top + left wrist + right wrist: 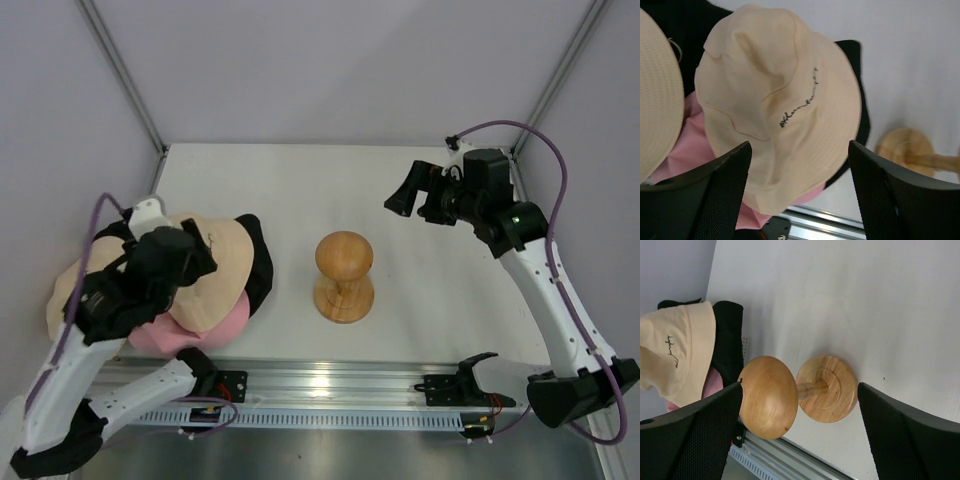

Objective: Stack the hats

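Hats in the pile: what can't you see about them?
- Black hat: every view, mostly under the cream hat; no logo shows.
- Pink hat: top view, only an edge peeks out.
- Script: left wrist view, too small to read.
- Pale hat: left wrist view, cut by left edge.

The cream-beige hat (780, 100) is showing soft matt cloth with a fine weave and thin dark thread script. The pink hat (677, 150) and the black hat (852, 52) beside it are looking like dull, smooth fabric. The wooden stand (767, 397) is gleaming with a smooth, lightly glossy finish over visible grain. The table (300, 190) is appearing white and matt, the rail (330, 385) at its edge is shining as ribbed bare metal, and the pads (722, 200) of the left gripper (799, 145) are showing a black, fine mesh-like texture.
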You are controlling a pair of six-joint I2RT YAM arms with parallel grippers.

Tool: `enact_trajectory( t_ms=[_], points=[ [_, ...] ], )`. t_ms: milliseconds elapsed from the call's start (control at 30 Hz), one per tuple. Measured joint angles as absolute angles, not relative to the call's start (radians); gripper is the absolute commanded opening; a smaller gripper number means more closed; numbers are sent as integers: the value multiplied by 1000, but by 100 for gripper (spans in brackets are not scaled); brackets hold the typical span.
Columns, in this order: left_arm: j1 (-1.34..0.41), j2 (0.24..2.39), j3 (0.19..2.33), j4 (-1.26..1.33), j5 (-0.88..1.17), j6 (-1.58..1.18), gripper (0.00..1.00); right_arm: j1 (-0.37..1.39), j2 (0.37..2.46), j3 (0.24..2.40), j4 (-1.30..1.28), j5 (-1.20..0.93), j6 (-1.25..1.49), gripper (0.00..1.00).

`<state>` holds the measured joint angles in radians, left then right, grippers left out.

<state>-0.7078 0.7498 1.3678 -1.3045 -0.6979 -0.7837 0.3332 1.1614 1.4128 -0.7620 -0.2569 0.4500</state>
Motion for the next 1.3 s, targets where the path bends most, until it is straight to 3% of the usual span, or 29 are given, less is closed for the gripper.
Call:
enact_trajectory(
  t_ms=[167,400,633,700,767,800,833,867,1067,1300],
  points=[
    [-558,899,1297,-1304,-665,-685,76,333,1250,1416,-740,-310,435,100],
    [-449,910,1284,-1297,-635,-582,75,333,1250,1416,-705,-365,432,100],
    [-411,909,1236,-1264,-646,-549,44,333,1259,1416,-661,-416,441,100],
    [-398,904,1201,-1254,-648,-548,40,333,1263,1416,-646,-433,455,100],
    [-390,894,1171,-1240,-646,-545,31,334,1267,1416,-614,-459,477,100],
    [-387,884,1158,-1230,-645,-540,26,336,1271,1416,-595,-470,487,100],
    [-383,872,1147,-1216,-641,-536,4,339,1274,1416,-577,-478,499,100],
    [-380,859,1140,-1205,-640,-535,1,344,1279,1416,-566,-482,504,100],
    [-371,800,1179,-1201,-623,-503,1,393,1312,1416,-524,-487,535,100],
    [-370,822,1551,-1216,-493,-415,1,413,1313,1400,-481,-484,579,100]
  ],
)
